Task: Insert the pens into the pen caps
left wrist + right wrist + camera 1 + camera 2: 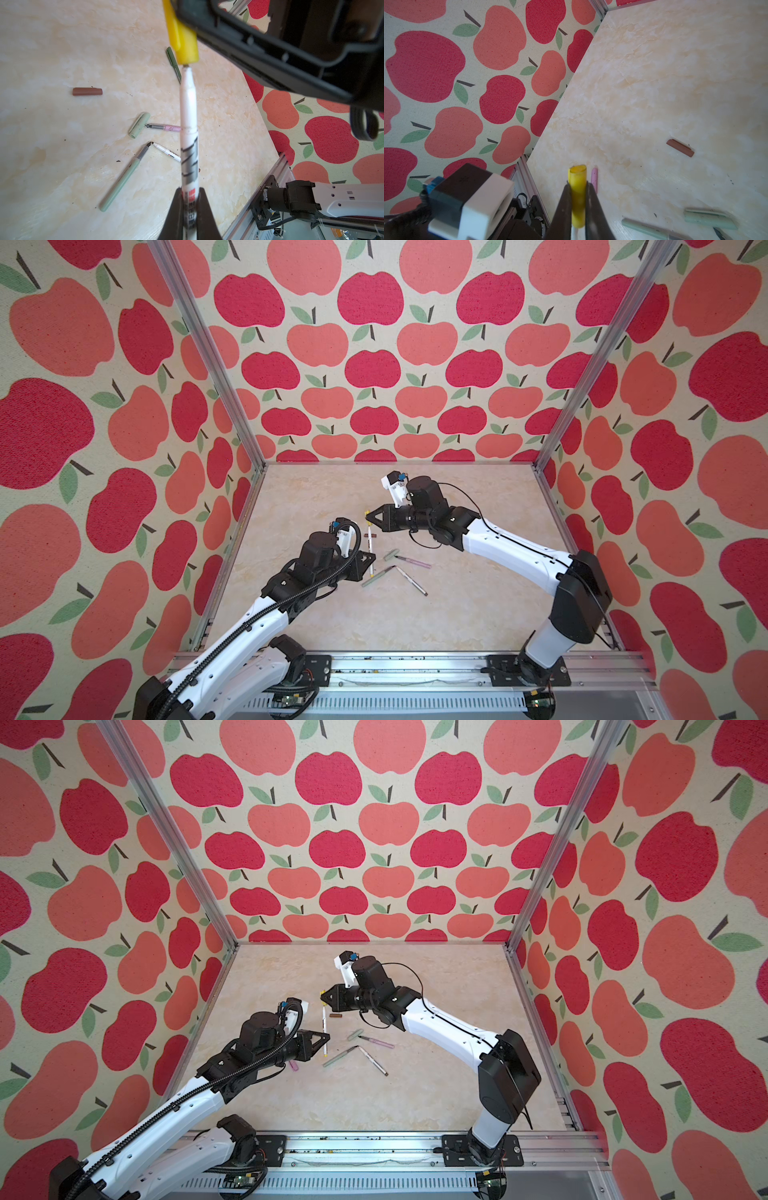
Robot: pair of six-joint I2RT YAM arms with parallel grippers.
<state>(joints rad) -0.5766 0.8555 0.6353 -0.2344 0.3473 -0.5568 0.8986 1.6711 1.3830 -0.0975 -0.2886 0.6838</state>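
Note:
My left gripper (190, 191) is shut on the rear of a white-grey pen (188, 124), held above the table (457, 614). My right gripper (577, 185) is shut on a yellow pen cap (577, 187). The pen's tip sits just inside the yellow pen cap's (185, 45) open mouth, and pen (370, 547) and cap (367, 514) are in line. A brown cap (370, 534), a pale green cap (390, 554), a pink pen (413, 561), a pale green pen (376, 577) and a second white pen (411, 580) lie loose on the table.
A pink cap (293, 1065) lies under my left arm, near the left edge. A dark green pen (173, 62) lies on the table below the yellow cap, partly hidden. Apple-patterned walls (374, 364) and aluminium posts (208, 356) close in the table. A metal rail (415, 668) runs along the front.

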